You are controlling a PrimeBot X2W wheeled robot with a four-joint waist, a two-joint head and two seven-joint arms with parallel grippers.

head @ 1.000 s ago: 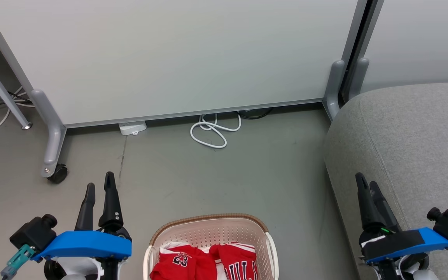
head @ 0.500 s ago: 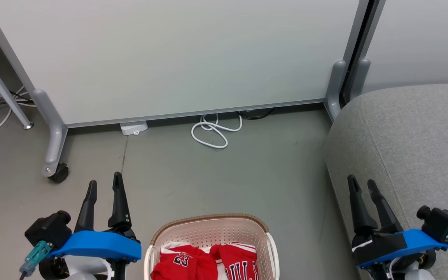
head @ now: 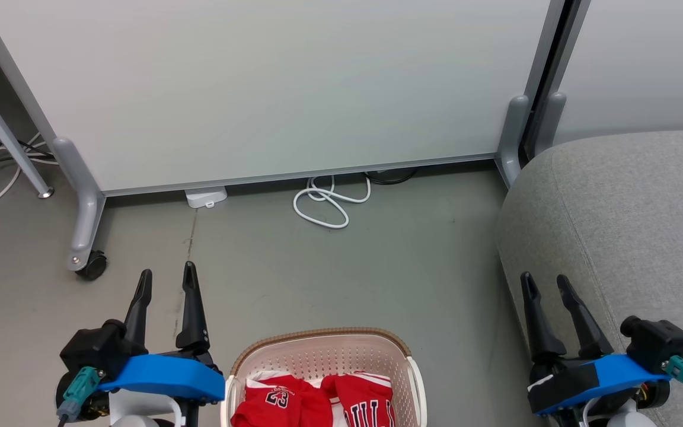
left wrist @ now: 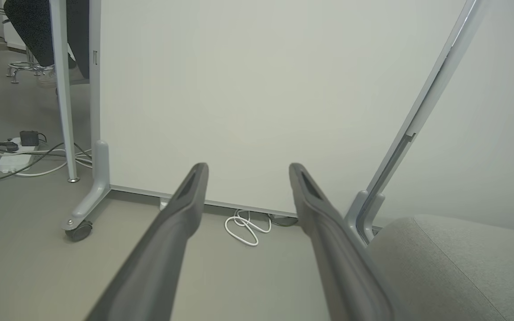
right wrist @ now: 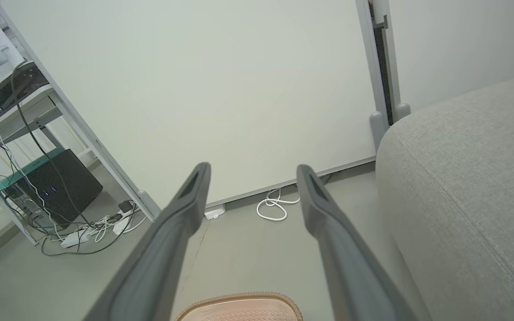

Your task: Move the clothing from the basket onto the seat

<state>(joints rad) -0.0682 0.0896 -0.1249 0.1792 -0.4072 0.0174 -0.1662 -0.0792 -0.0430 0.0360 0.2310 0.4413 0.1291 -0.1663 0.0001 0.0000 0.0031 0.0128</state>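
**Left claw** [head: 168, 270]: Recorded low on the robot's left, held above the floor [head: 377, 267]. Its two long dark fingers were pointed forward and slightly upward. The fingers were parted, and the floor and the white panel [head: 270, 89] were seen through the gap. A blue wrist bracket was seen behind the fingers, roughly level.

**Right claw** [head: 543, 277]: Recorded low on the robot's right, in a pose mirroring the left. Its fingers were spread apart and angled forward, and the floor was seen between them in the right wrist view.

**Basket** [head: 324, 338]: Noted on the floor between the two claws, nearer the left one and behind both sets of fingertips. It was touched by neither.

**Clothing** [head: 312, 403]: Two red garments were noted lying inside the basket, one marked "23". They lay below and behind the claws.

**Seat** [head: 632, 225]: A grey upholstered seat was noted just beside the right claw, on its outer side. Its rounded edge was set close to the right fingers.

**White cable** [head: 326, 204]: Noted coiled on the floor at the panel's foot, well ahead of both claws.

**Caster** [head: 89, 265]: Noted ahead of the left claw, to its outer side.
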